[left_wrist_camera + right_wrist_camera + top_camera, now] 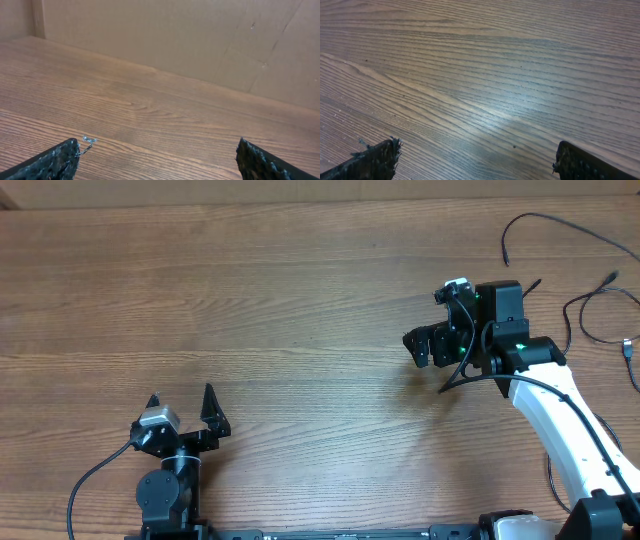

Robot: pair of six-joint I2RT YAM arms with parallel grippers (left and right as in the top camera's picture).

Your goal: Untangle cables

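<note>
Cables: thin black cords, loosely looped at the table's far right corner, well apart from both grippers. Judged light, limp and slippery, so best gripped beside a plug end. Left gripper and right gripper are spread wide, empty. Matte wood-grain tabletop.

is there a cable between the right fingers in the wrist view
No, the right fingers stand open with only bare wooden table between them.
</note>
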